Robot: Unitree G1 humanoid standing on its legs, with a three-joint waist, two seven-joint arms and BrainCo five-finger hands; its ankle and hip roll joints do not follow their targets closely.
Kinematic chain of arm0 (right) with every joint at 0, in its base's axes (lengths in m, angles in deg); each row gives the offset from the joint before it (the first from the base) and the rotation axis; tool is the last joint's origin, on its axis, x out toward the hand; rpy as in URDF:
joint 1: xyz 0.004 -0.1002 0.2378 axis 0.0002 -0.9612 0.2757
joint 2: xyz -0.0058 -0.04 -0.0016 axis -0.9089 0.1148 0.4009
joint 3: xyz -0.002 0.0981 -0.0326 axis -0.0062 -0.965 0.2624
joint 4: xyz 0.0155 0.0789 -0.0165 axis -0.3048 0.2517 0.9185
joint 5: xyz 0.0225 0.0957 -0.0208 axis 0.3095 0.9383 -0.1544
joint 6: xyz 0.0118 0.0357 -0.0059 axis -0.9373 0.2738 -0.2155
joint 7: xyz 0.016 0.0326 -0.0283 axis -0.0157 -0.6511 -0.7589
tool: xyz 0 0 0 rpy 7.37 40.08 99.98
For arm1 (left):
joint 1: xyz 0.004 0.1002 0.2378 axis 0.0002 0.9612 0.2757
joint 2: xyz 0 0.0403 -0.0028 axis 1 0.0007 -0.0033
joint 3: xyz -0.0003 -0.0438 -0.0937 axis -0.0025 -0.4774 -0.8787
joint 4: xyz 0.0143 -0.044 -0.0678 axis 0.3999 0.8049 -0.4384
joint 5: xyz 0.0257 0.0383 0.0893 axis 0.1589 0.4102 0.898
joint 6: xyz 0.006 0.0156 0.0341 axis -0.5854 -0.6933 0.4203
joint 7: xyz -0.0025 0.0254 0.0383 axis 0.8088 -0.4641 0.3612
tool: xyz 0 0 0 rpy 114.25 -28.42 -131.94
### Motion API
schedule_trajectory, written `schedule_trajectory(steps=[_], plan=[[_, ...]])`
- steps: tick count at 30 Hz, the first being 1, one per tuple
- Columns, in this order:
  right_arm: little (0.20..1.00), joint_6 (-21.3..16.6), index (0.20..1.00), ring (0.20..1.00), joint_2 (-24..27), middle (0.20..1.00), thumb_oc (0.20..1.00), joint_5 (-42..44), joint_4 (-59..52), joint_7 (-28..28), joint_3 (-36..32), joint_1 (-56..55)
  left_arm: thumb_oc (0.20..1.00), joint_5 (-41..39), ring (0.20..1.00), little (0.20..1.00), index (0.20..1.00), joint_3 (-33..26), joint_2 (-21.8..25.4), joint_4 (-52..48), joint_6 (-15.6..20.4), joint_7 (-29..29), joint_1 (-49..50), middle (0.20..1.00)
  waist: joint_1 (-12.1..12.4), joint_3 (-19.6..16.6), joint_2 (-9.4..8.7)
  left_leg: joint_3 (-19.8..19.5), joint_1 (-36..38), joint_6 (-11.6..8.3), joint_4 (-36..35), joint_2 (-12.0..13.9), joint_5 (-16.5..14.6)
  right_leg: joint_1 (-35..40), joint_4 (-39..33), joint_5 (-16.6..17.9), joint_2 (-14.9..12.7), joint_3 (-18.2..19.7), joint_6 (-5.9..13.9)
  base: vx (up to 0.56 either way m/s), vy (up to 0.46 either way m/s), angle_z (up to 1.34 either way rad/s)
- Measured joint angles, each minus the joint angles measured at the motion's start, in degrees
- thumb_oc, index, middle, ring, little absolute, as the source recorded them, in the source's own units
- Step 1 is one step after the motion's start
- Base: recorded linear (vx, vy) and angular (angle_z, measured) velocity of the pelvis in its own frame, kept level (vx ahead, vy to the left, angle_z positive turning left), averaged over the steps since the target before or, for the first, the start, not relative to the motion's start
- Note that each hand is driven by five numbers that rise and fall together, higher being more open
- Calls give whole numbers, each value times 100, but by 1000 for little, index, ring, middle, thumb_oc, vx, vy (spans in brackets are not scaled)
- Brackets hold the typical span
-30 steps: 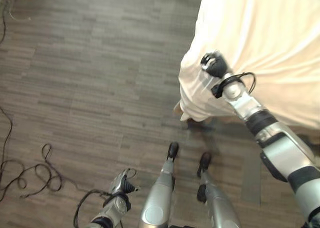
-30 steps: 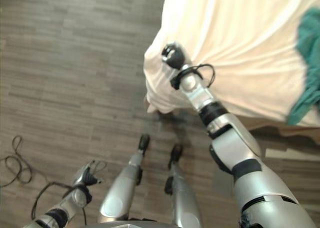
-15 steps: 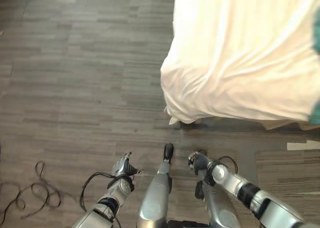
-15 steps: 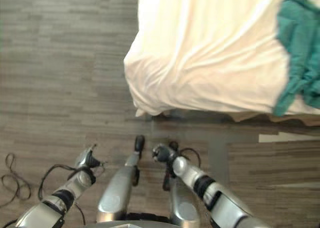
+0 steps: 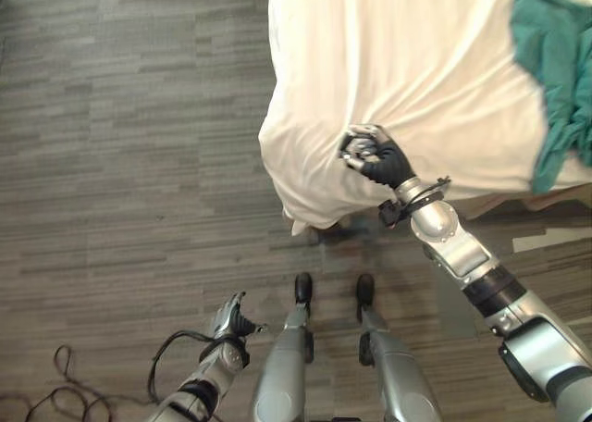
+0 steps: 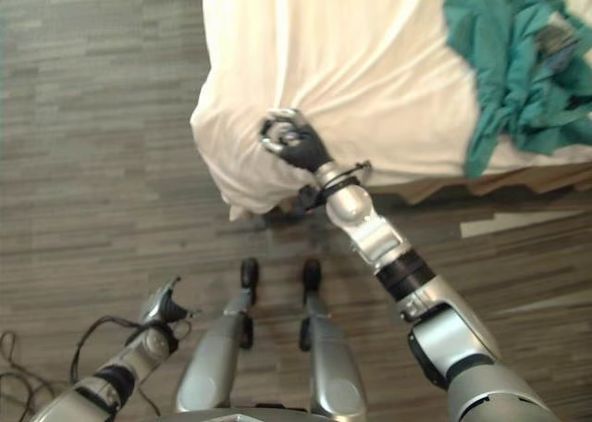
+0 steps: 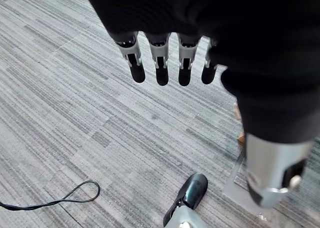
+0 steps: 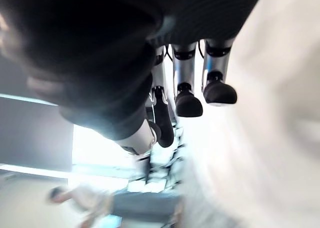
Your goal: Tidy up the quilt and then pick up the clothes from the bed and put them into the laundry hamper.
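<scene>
While the right hand [image 5: 375,158] curls onto the quilt [image 5: 407,61] at the bed's near corner, the green clothes [image 6: 513,61] lie well off toward its right edge, left hand [image 7: 160,63] slack over the floor [image 5: 120,144].

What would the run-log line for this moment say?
right hand: at quilt corner, fingers curled | left hand: open, low over floor | green clothes: on bed | stage: quilt tidying

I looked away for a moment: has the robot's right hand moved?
Yes. The right hand has come up from low by the floor to the quilt's near corner.
</scene>
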Motion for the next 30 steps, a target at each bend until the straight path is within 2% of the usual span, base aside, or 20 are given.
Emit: schedule_trajectory(steps=[2, 6, 8, 13, 14, 15, 16, 17, 18, 19, 21, 22, 23, 24, 25, 26, 27, 28, 29, 30], plan=[[200, 210, 200, 200, -114, 200, 200, 7, 1085, 273, -496, -263, 1000, -7, 1000, 1000, 1000, -37, 6, 1, 10, -20, -108, 1000, 38, 162, 87, 3, -1, 14, 98, -26, -95, -96, 296, -227, -40, 35, -10, -12, 74, 1], [200, 385, 200, 200, -90, 200, 200, 0, 1442, 418, -1244, -1359, 1000, -12, 1000, 1000, 1000, -136, 9, 69, 13, -1, -94, 1000, -104, 246, 81, 150, 178, 56, 77, -54, -127, 20, 266, -217, -59, 175, 26, 71, 123, -14], [200, 408, 200, 200, -174, 200, 200, 20, 1533, 449, -1941, -2242, 1000, -11, 1000, 1000, 1000, -226, -12, 121, 23, 27, -28, 1000, -206, 289, 84, 170, 632, 94, -20, -60, -169, 527, 81, -199, -73, 168, 65, 202, 200, -9], [200, 363, 200, 200, -448, 200, 200, 20, 2283, 296, -2813, -3785, 1000, -9, 1000, 1000, 1000, -477, -21, 478, 9, 258, 188, 1000, -613, 99, -53, 318, 1800, 144, -609, -102, -249, 1580, -445, -260, -110, 271, 149, 215, 169, -19], [360, 445, 360, 360, -477, 360, 360, 25, 2485, 306, -2908, -3869, 1000, -8, 1000, 1000, 1000, -488, -19, 522, 10, 280, 281, 1000, -682, 7, -66, 371, 1909, 162, -712, -105, -230, 1622, -466, -261, -126, 255, 151, 190, 121, -49], [1000, 460, 1000, 1000, -570, 1000, 1000, 19, 3001, 294, -2914, -4121, 1000, -8, 1000, 1000, 1000, -483, -21, 537, 5, 349, 416, 1000, -808, -220, -116, 516, 2076, 175, -798, -148, -275, 1594, -458, -308, -147, 348, 213, 224, 55, -98], [1000, 533, 1000, 1000, -585, 1000, 1000, 19, 3603, 302, -2913, -3973, 1000, -12, 1000, 1000, 1000, -485, -40, 615, -5, 423, 548, 1000, -746, -264, -124, 884, 2301, 210, -809, -46, -317, 1659, -400, -473, -212, 124, 276, 158, 20, -137], [1000, 610, 1000, 1000, -642, 1000, 1000, 12, 3848, 288, -2857, -4008, 1000, -10, 1000, 1000, 1000, -477, -51, 647, -15, 459, 610, 1000, -749, -341, -122, 1143, 2400, 309, -812, 25, -412, 1672, -380, -535, -282, -270, 223, 181, -20, -144], [1000, 649, 1000, 1000, -748, 1000, 1000, 8, 4106, 269, -2838, -3927, 1000, -6, 1000, 1000, 1000, -474, -57, 709, -47, 478, 716, 1000, -743, -446, -68, 1410, 2477, 302, -839, 172, -497, 1671, -294, -509, -395, -941, 181, 160, -26, -153], [1000, 712, 1000, 1000, -884, 1000, 1000, 7, 4261, 184, -2751, -4041, 1000, 6, 1000, 1000, 1000, -475, -119, 742, -55, 523, 839, 1000, -845, -680, 9, 1654, 2548, 201, -830, 330, -623, 1592, -103, -536, -412, -1331, 179, 314, -5, -132], [1000, 759, 1000, 1000, -1029, 1000, 1000, -10, 4368, 123, -2641, -4136, 1000, 36, 1000, 1000, 1000, -471, -72, 869, -61, 587, 910, 1000, -943, -832, -35, 1959, 2748, 95, -835, 438, -725, 1612, 191, -569, -591, -1657, 206, 306, -9, -122], [1000, 811, 1000, 1000, -1202, 1000, 1000, -110, 4610, 99, -2624, -4064, 1000, 66, 1000, 1000, 1000, -442, -27, 1061, -72, 683, 985, 1000, -906, -1005, -72, 2345, 2994, 0, -838, 519, -840, 1546, 539, -662, -723, -2092, 182, 342, -99, -136], [1000, 823, 1000, 1000, -1252, 1000, 1000, -126, 4610, 63, -2548, -4172, 1000, 85, 1000, 1000, 1000, -452, -44, 1091, -110, 735, 1065, 1000, -1023, -1190, -174, 2537, 3094, -80, -836, 536, -908, 1533, 591, -634, -724, -2238, 217, 541, -227, -174], [1000, 829, 1000, 1000, -1286, 1000, 1000, -126, 4668, 20, -2578, -4292, 1000, 186, 1000, 1000, 1000, -417, -82, 1153, -127, 785, 1198, 1000, -1056, -1400, -219, 3019, 3350, -374, -779, 621, -1064, 1533, 803, -889, -635, -2465, -119, 313, -202, -136], [1000, 835, 1000, 1000, -1311, 1000, 1000, -127, 4713, 4, -2574, -4286, 1000, 250, 1000, 1000, 1000, -458, -97, 1209, -115, 816, 1371, 1000, -1011, -1526, -205, 3125, 3394, -655, -291, 763, -1123, 1568, 713, -907, -415, -2210, -147, 305, -269, -173], [1000, 843, 1000, 1000, -1403, 1000, 1000, -127, 4726, -43, -2561, -4347, 1000, 279, 1000, 1000, 1000, -511, -85, 1254, -104, 842, 1418, 1000, -985, -1614, -350, 2949, 3198, -850, 739, 1033, -1288, 1662, 566, -952, -263, -1873, -147, 90, -253, -207], [1000, 829, 1000, 1000, -1386, 1000, 1000, -155, 4684, -95, -2419, -4399, 1000, 280, 1000, 1000, 1000, -612, -195, 1348, -120, 873, 1516, 1000, -889, -1895, -398, 2108, 2453, -881, 2385, 1398, -1051, 1846, 137, -936, -83, -1432, -254, 90, -232, -188], [1000, 804, 1000, 1000, -1308, 1000, 1000, -172, 4675, -89, -2290, -4440, 1000, 270, 1000, 1000, 1000, -617, -241, 1332, -113, 858, 1439, 1000, -869, -1888, -405, 1655, 2123, -852, 3127, 1432, -1036, 1943, 10, -751, 1, -1322, -373, 52, -84, -183], [1000, 840, 1000, 1000, -1160, 1000, 1000, -280, 4673, -88, -2073, -4310, 1000, 239, 1000, 1000, 1000, -673, -344, 1121, -72, 797, 1266, 1000, -769, -1846, -330, 411, 1302, -820, 4465, 984, -803, 1940, -86, -605, 136, -872, -490, 163, 64, -141], [1000, 886, 1000, 1000, -1115, 1000, 1000, -360, 4743, -83, -1992, -4204, 1000, 219, 1000, 1000, 1000, -687, -363, 1045, -17, 732, 1213, 1000, -683, -1834, -365, 48, 1130, -819, 4594, 643, -961, 1953, -144, -565, 164, -567, -514, 296, 123, -195]])
